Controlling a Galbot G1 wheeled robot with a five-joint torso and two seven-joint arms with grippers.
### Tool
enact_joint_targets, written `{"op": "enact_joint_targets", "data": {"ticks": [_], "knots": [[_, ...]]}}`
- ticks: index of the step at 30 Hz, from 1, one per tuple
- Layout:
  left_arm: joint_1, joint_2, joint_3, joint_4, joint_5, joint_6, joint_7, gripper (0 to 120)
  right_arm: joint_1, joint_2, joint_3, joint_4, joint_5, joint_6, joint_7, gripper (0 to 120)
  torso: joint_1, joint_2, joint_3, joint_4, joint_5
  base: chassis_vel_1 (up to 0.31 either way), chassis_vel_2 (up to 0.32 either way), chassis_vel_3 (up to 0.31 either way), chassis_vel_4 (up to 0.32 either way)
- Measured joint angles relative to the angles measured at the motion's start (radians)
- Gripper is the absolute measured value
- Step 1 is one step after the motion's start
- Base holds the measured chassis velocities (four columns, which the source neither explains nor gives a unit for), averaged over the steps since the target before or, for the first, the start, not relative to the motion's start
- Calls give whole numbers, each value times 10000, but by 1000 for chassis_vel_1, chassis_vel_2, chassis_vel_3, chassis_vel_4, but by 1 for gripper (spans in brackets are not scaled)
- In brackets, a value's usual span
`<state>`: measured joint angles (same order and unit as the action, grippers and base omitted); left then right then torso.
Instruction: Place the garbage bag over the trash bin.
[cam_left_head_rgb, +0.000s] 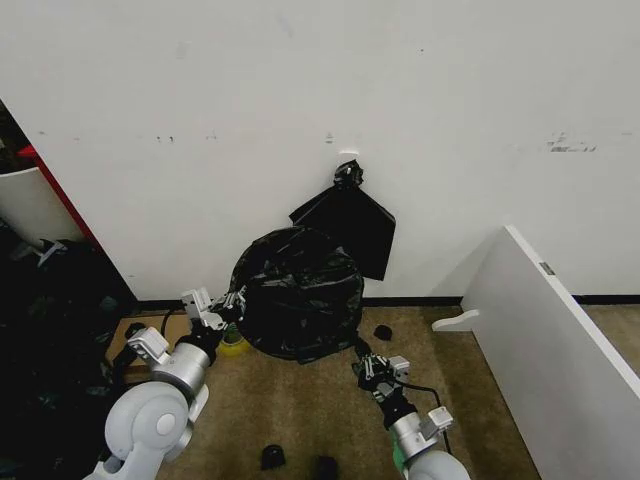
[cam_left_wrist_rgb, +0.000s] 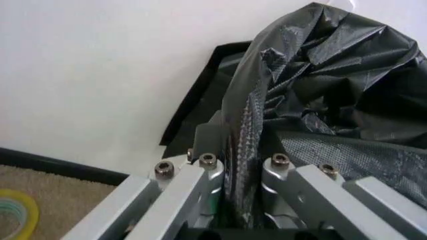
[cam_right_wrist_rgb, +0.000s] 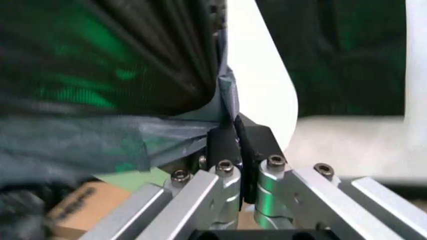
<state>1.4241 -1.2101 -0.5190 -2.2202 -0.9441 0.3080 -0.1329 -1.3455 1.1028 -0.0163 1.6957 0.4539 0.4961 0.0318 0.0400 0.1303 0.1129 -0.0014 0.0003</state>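
Note:
The garbage bag (cam_left_head_rgb: 297, 290) bulges as a crinkly black mound against the wall; the trash bin is hidden under it. My left gripper (cam_left_head_rgb: 235, 298) sits at the bag's left edge, shut on a fold of the plastic. In the left wrist view that fold of the garbage bag (cam_left_wrist_rgb: 313, 90) runs down between the fingers of the left gripper (cam_left_wrist_rgb: 241, 150). My right gripper (cam_left_head_rgb: 366, 364) is low at the bag's right side. In the right wrist view the right gripper (cam_right_wrist_rgb: 235, 135) pinches a stretched edge of the garbage bag (cam_right_wrist_rgb: 100, 140).
A flat black bundle (cam_left_head_rgb: 350, 225), knotted at its top, hangs on the wall behind the bag. A large white slanted panel (cam_left_head_rgb: 545, 330) stands to the right. Small black scraps (cam_left_head_rgb: 382, 332) lie on the carpet. A yellow tape roll (cam_left_head_rgb: 233, 345) and a cardboard box (cam_left_head_rgb: 125, 335) lie to the left.

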Motion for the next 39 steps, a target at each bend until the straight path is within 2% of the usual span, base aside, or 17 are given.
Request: {"op": "enact_joint_targets", "data": {"ticks": [2,3,10,14,15,17,18,19,20,22,26,27,28,30,32,33,39], "knots": [[58,0,-12,-44,-9,23,-41,4,78,13,220,-482,-1490,383,87,5,0,0,0,0,1,0,0,0,0],[58,0,-12,-44,-9,23,-41,4,78,13,220,-482,-1490,383,87,5,0,0,0,0,1,0,0,0,0],[84,-49,2,56,73,18,-61,4,-66,-504,902,-776,-5136,716,1069,33,0,0,0,0,2,0,0,0,0],[73,-62,39,179,212,-48,-60,4,-204,-682,1057,-652,-5278,281,1730,41,0,0,0,0,1,0,0,0,0],[95,-65,113,363,499,-235,0,4,-380,-879,1105,-163,-4573,-845,2998,50,0,0,0,-3,0,0,0,0,0],[141,-78,188,554,947,-516,171,4,-554,-1048,1083,744,-2919,-2161,4310,58,0,0,0,-3,-1,0,0,0,0],[141,-78,188,554,947,-516,171,4,-554,-1048,1083,744,-2919,-2161,4310,58,0,0,0,-3,-1,0,0,0,0],[150,-102,221,639,1146,-644,264,4,-635,-1100,1067,1387,-1843,-2730,4889,63,0,0,0,0,-1,0,0,0,0],[151,-113,229,669,1211,-685,294,4,-659,-1109,1064,1614,-1510,-2882,5062,65,0,0,0,0,-1,0,0,0,0],[132,-182,292,850,1533,-885,417,4,-801,-1112,1058,2968,95,-3411,5861,77,0,0,0,0,0,0,0,0,0],[116,-226,358,1054,2021,-1190,524,4,-1013,-1089,1004,4118,722,-3278,5798,86,0,0,0,0,1,0,0,0,0],[115,-255,388,1169,2321,-1413,604,4,-1160,-1105,944,4708,796,-3140,5412,91,0,0,0,0,-1,0,0,0,0],[115,-255,388,1169,2321,-1413,604,4,-1160,-1105,944,4708,796,-3140,5412,91,0,0,0,0,-1,0,0,0,0],[115,-285,447,1339,2724,-1944,706,4,-1407,-1239,635,5706,796,-3053,4529,90,0,0,0,0,-1,0,0,0,0],[93,-305,534,1594,3198,-2808,857,4,-1453,-1398,162,6399,817,-3508,3866,78,0,0,-1,-2,-3,0,0,0,0],[93,-305,534,1594,3198,-2808,857,4,-1453,-1398,162,6399,817,-3508,3866,78,0,0,-1,-2,-3,0,0,0,0],[168,-397,773,2103,3862,-4345,1271,4,-499,-1232,-1127,6985,1632,-5565,3948,53,0,0,0,-1,-3,0,0,0,0]]}}
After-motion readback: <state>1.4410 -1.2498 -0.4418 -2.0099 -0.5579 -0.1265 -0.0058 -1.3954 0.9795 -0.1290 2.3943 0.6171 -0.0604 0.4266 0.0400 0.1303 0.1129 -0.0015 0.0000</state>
